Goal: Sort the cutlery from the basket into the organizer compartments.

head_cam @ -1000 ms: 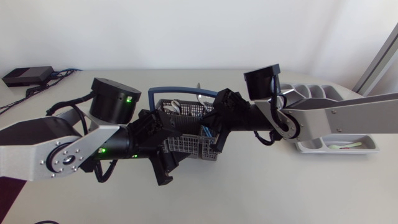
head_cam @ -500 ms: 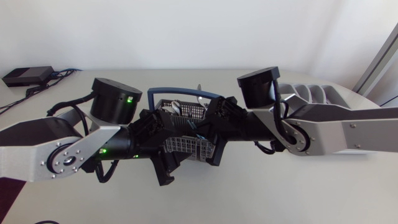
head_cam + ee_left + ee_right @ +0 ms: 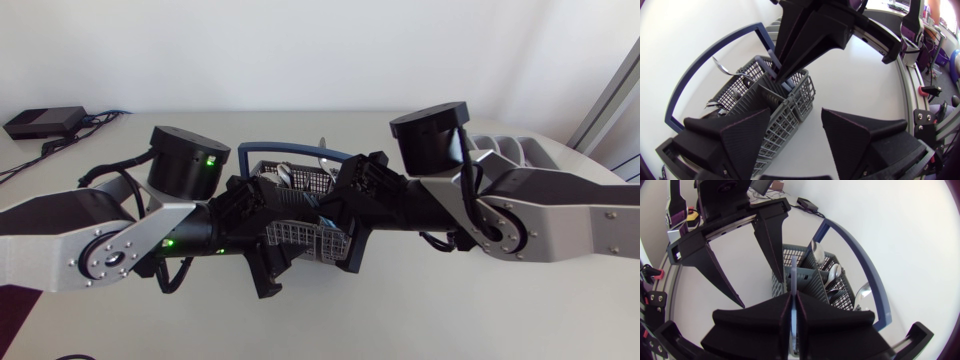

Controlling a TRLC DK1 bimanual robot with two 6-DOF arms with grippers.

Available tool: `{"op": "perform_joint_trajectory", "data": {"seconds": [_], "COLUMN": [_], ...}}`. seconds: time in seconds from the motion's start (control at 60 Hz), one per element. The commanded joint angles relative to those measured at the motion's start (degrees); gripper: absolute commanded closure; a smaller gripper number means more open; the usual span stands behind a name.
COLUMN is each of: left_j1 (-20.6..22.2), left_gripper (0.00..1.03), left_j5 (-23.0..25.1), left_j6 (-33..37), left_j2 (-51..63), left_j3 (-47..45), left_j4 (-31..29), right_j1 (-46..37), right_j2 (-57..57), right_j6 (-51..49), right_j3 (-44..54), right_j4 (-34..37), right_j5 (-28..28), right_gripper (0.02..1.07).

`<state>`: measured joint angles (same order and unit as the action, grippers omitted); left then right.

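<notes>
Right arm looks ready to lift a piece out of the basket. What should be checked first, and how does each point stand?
1. Right gripper shut on the pale cutlery handle: ok.
2. Left gripper open, astride the basket wall: ok.
3. Basket standing upright: ok.
4. Kind of piece held: cannot tell, its head is hidden in the basket.
5. Organizer compartments free: cannot tell, the right arm covers most of it.

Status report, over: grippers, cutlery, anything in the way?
Left gripper open astride basket corner. Right gripper shut on pale-handled utensil in basket. Grippers crowded close together.
</notes>
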<state>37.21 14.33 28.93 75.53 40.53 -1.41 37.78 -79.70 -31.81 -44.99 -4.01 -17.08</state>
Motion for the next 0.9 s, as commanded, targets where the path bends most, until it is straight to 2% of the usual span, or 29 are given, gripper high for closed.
{"op": "perform_joint_trajectory", "data": {"seconds": [0.0, 0.383, 0.683, 0.883], "left_j1": [0.2, 0.0, 0.0, 0.0], "left_gripper": [0.33, 0.33, 0.33, 0.33], "left_j5": [0.3, 0.3, 0.1, -0.1], "left_j6": [-0.7, -0.8, -1.2, -1.9], "left_j2": [0.9, 0.6, -0.2, -1.2], "left_j3": [-1.0, -1.2, -1.5, -1.3], "left_j4": [0.4, 0.5, 0.4, 0.2], "right_j1": [0.3, 0.2, -0.9, -7.4], "right_j2": [1.6, 10.5, 18.8, 20.9], "right_j6": [-0.5, 2.9, 9.8, 12.7], "right_j3": [-0.6, -1.7, -3.1, -5.5], "right_j4": [1.3, 5.0, 6.6, 12.7], "right_j5": [0.1, 0.1, 0.6, 0.1], "right_gripper": [1.01, 1.01, 1.01, 1.01]}}
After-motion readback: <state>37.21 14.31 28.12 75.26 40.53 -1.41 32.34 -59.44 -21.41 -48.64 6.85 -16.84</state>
